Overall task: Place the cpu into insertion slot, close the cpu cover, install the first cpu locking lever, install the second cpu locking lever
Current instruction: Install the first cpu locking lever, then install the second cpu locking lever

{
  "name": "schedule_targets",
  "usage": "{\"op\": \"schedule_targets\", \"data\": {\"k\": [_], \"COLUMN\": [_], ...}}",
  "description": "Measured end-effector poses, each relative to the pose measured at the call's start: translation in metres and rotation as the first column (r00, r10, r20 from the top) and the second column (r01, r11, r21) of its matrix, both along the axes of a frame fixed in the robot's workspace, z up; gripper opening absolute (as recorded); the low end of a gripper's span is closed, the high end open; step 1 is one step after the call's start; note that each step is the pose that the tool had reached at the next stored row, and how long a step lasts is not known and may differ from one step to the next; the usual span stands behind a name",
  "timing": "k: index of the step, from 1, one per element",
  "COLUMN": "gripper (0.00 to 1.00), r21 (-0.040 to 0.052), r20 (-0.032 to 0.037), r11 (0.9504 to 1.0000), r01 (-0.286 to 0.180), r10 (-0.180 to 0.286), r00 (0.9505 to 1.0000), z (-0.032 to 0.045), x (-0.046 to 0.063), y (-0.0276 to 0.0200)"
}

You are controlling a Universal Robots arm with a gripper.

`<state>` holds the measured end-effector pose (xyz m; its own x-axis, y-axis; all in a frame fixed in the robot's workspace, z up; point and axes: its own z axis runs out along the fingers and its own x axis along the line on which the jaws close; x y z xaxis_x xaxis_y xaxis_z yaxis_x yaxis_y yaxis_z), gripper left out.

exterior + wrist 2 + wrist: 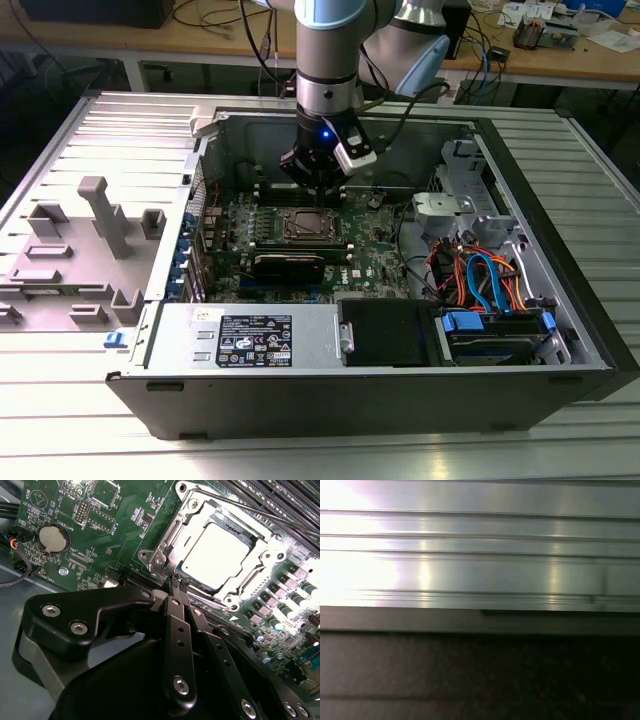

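Note:
The cpu [215, 547], a flat square with a bright silver top, lies in the insertion slot [305, 225] on the green board [120, 515]. The cpu cover [172, 527], a silver frame with a large window, lies flat around the chip. A thin metal lever rod [250, 511] runs along one side of the socket. My gripper [177, 584] is shut, its black fingertips [172, 587] together right at the socket's edge near one corner. I cannot tell whether anything thin sits between them. In the exterior view the gripper [315, 188] hangs just above the socket, inside the open computer case.
Long black memory slots [280, 495] flank the socket, and a coin battery [53, 538] sits on the board. A grey power supply [250, 340] lines the case front, with a cabled drive cage [480, 280] at the exterior view's right. Grey fixtures [100, 215] stand outside the case.

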<state>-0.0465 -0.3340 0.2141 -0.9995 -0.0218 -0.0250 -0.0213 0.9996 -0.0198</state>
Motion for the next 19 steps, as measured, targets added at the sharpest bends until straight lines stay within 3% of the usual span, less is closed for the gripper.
{"op": "schedule_targets", "data": {"k": [9,19], "gripper": [0.11,0.11], "r21": [0.0,0.0], "r20": [0.0,0.0001], "r11": [1.0,1.0], "r01": [0.0,0.0], "r10": [0.0,0.0], "r00": [1.0,1.0], "z": [0.0,0.0], "x": [0.0,0.001], "y": [-0.0004,-0.0145]}}
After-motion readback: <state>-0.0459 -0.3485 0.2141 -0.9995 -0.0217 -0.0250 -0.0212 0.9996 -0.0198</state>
